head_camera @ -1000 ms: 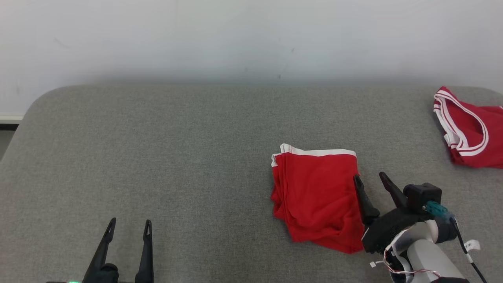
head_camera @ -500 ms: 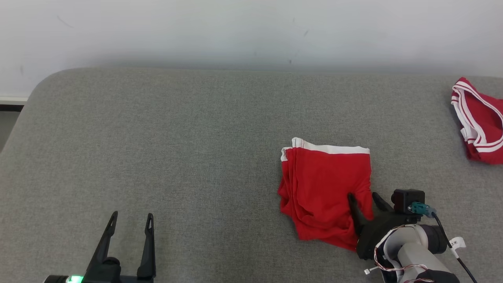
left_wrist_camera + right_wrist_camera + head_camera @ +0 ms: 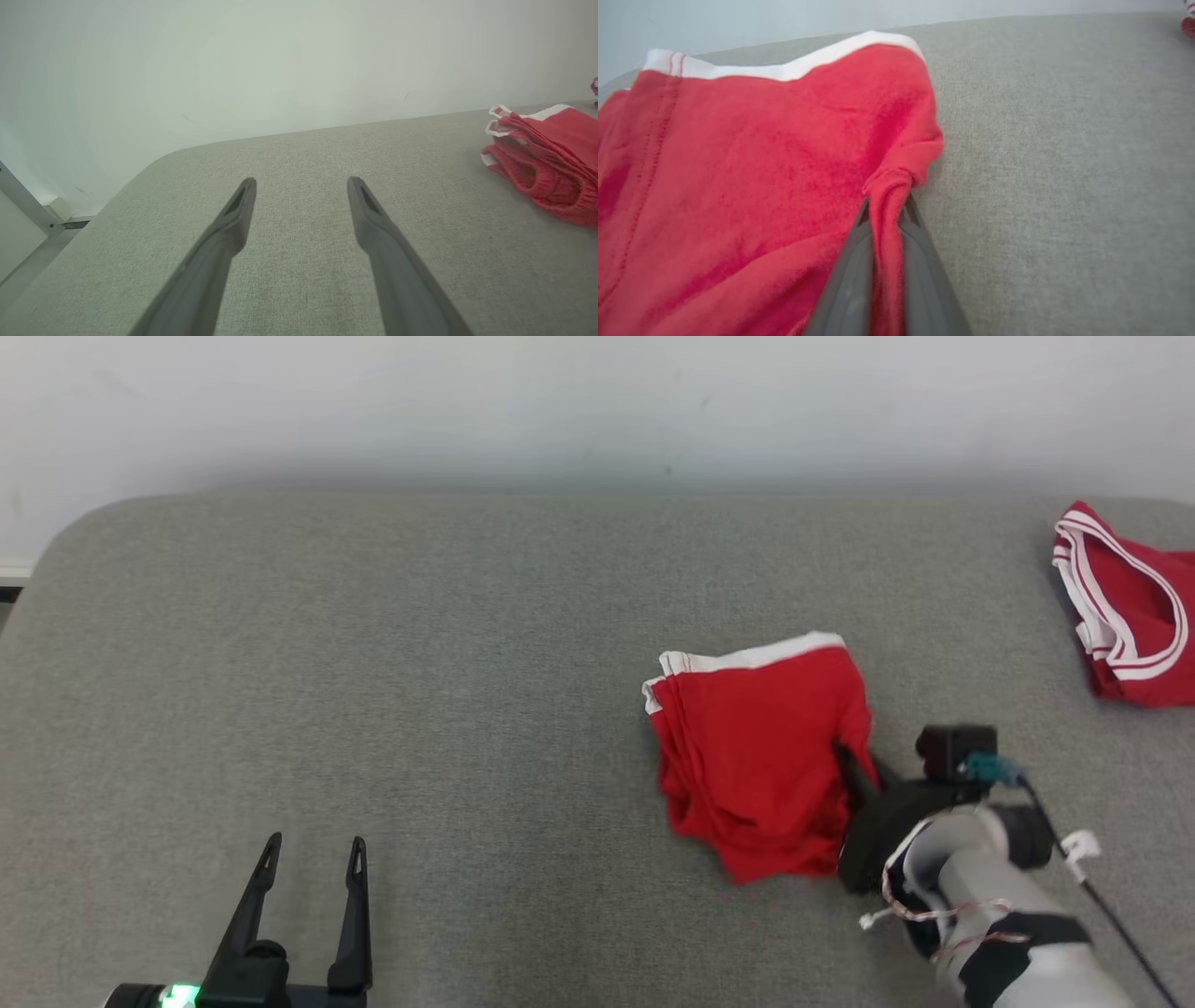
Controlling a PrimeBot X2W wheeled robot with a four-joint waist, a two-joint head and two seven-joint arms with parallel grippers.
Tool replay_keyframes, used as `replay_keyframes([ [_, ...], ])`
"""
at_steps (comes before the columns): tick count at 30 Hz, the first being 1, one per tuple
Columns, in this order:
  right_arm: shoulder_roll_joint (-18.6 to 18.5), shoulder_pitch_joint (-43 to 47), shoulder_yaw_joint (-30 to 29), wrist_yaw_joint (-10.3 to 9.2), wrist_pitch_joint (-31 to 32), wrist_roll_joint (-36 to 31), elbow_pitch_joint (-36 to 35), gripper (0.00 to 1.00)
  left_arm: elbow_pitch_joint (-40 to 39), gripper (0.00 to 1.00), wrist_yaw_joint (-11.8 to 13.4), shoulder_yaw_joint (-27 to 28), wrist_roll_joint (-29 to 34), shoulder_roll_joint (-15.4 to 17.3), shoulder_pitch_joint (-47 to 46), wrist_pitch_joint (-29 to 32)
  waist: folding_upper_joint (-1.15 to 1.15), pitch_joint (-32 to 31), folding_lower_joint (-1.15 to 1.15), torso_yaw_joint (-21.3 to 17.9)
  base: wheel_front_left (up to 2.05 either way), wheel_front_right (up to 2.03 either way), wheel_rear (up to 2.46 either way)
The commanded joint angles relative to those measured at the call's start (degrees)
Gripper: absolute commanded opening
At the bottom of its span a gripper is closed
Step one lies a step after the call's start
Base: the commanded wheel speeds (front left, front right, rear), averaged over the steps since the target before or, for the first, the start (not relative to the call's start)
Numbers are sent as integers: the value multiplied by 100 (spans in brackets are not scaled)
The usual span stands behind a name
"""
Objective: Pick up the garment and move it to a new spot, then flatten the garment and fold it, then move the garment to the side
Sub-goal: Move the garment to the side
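Observation:
A folded red garment [image 3: 752, 747] with a white band along its far edge lies right of centre on the grey padded table [image 3: 420, 691]. My right gripper [image 3: 854, 756] is shut on the garment's right edge. In the right wrist view the red garment [image 3: 761, 177] has a bunched fold pinched between the two grey fingers [image 3: 920, 261]. My left gripper [image 3: 313, 863] stands open at the lower left, with nothing between its fingers. In the left wrist view the left gripper [image 3: 301, 186] hovers over bare grey cloth, and the garment [image 3: 546, 158] lies far off to the right.
A second red garment [image 3: 1134, 607] with white stripes lies at the table's far right edge. A white wall [image 3: 597, 401] runs behind the table. The table's left corner is rounded, with floor beyond it.
My right gripper moved in onto the garment's right edge and shut on it, skewing the fold. The head camera shifted slightly. My left gripper stayed put.

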Motion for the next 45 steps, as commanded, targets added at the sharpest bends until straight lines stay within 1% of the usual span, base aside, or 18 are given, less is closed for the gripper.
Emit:
replay_keyframes([
  [1, -82, -73, 38, 1, -5, 40, -17, 0, 10, 100, -9, -5, -4, -10, 10, -18, -1, 87, 0, -91, 0, 0, 0],
  [7, -546, -666, 491, 1, 107, 145, -255, 0, -32, 100, -2, -98, 15, -68, -244, -18, -1, 468, 0, -293, 0, 0, 0],
  [15, -1382, -1452, 1112, 1, 428, 364, -722, 0, -121, 100, 23, -133, 74, -50, -570, -18, -1, 1051, 0, -624, 0, 0, 0],
  [20, -1971, -1925, 1362, 0, 634, 555, -952, 0, -266, 100, -10, -183, 97, -7, -814, -18, -1, 1472, 0, -805, 0, 0, 0],
  [23, -2255, -2188, 1512, 1, 729, 640, -1079, 0, -386, 100, -11, -227, 145, 36, -939, -18, -1, 1719, 0, -907, 0, 0, 0],
  [32, -3188, -2890, 1714, 0, 993, 951, -1168, 0, -745, 100, 58, -294, 258, 215, -1213, -18, -1, 2296, 0, -1142, 0, 0, 0],
  [33, -3400, -3021, 1772, 0, 1057, 1001, -1239, 0, -845, 100, 80, -299, 270, 262, -1259, -18, -1, 2426, 0, -1190, 0, 0, 0],
  [34, -3526, -3073, 1806, 0, 1095, 1034, -1274, 0, -890, 100, 95, -299, 268, 285, -1278, -18, -1, 2479, 0, -1208, 0, 0, 0],
  [35, -3526, -3073, 1806, 0, 1095, 1034, -1274, 0, -890, 100, 95, -299, 268, 285, -1278, -18, -1, 2479, 0, -1208, 0, 0, 0],
  [38, -3900, -3288, 1881, 0, 1178, 1069, -1347, 0, -1036, 100, 105, -312, 294, 358, -1358, -18, -1, 2667, 0, -1275, 0, 0, 0],
  [45, -4521, -3646, 2078, 0, 1249, 1011, -1404, 0, -1368, 100, 189, -391, 333, 472, -1478, -17, -1, 3018, 0, -1295, 0, 0, 0],
])
